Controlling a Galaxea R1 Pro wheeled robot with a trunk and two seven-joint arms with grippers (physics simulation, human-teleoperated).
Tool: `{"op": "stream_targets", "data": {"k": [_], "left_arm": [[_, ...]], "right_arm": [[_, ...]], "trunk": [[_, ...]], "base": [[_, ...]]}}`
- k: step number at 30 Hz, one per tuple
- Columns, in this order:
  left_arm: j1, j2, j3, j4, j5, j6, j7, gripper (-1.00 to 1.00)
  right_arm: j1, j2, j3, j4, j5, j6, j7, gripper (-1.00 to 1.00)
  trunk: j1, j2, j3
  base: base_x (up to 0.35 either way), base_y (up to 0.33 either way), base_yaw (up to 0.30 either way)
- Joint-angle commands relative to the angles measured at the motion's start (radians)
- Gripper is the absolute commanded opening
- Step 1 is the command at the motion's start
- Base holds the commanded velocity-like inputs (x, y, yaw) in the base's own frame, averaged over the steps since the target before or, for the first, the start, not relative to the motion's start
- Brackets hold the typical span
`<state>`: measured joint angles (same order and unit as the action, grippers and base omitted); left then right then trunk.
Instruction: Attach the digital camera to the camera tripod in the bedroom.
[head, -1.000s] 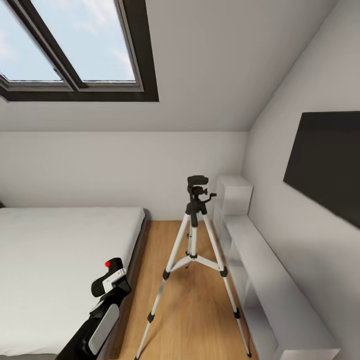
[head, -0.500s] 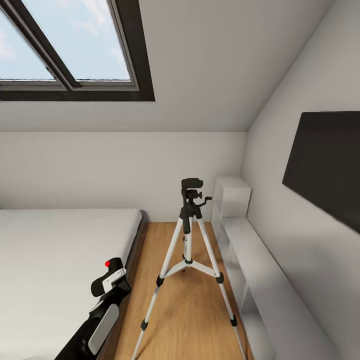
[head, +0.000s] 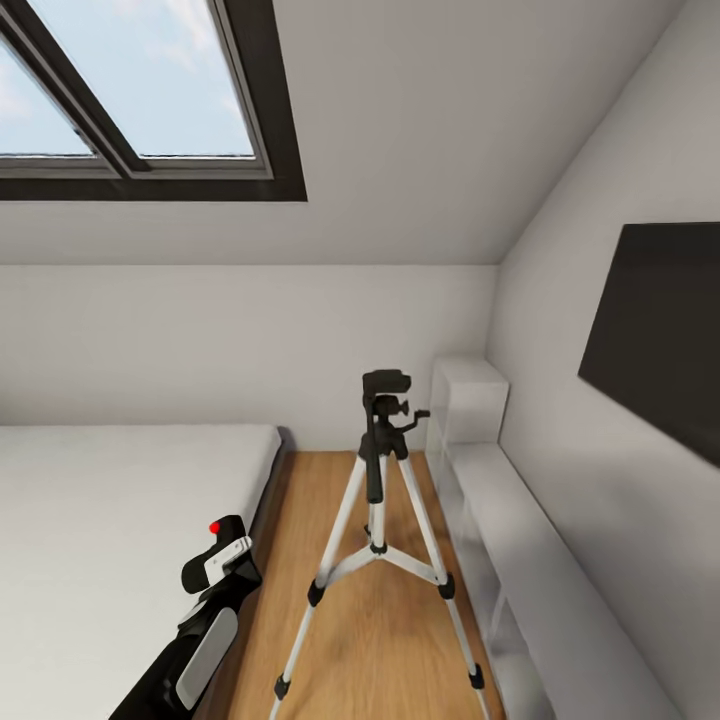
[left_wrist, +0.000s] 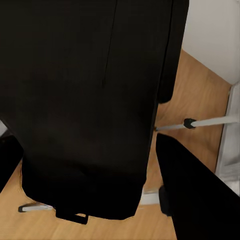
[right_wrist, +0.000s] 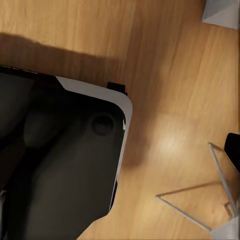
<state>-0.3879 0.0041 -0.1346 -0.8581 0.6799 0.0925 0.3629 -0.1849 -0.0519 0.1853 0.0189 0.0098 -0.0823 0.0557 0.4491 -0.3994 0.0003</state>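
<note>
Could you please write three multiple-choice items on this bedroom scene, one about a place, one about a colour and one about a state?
1. Where does the camera tripod stand?
A. On the wood floor between the bed and the white shelf unit
B. On the bed
C. On top of the shelf unit

2. What colour is the small dot on the digital camera?
A. Green
B. Red
C. Blue

3. How is the tripod's pan head now?
A. It carries the camera
B. It lies folded on the floor
C. It is bare, with the camera still apart from it at the left gripper

Answers: 1 A, the legs' feet rest on the wood floor between the two. 2 B, the head view shows a red dot on its top. 3 C, the camera sits low by the bed, well away from the head.
</note>
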Motion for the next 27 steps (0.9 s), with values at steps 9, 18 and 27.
{"op": "stream_targets", "data": {"k": [9, 18, 27], "left_arm": [[0.000, 0.002, -0.002, -0.001, 0.000, 0.004, 0.006, -1.00], [0.000, 0.002, -0.002, -0.002, 0.001, 0.004, 0.006, -1.00], [0.000, 0.002, -0.002, -0.002, 0.001, 0.004, 0.006, -1.00]], "right_arm": [[-0.001, 0.000, 0.003, 0.002, 0.000, -0.004, 0.003, 1.00], [-0.001, 0.000, 0.003, 0.002, -0.001, -0.005, 0.003, 1.00], [-0.001, 0.000, 0.003, 0.002, 0.001, -0.003, 0.004, 1.00]], "trunk": [[0.001, -0.001, 0.000], [0.001, -0.001, 0.000], [0.001, -0.001, 0.000]], "base": [[0.318, 0.000, 0.000], [0.138, 0.000, 0.000], [0.013, 0.000, 0.000]]}}
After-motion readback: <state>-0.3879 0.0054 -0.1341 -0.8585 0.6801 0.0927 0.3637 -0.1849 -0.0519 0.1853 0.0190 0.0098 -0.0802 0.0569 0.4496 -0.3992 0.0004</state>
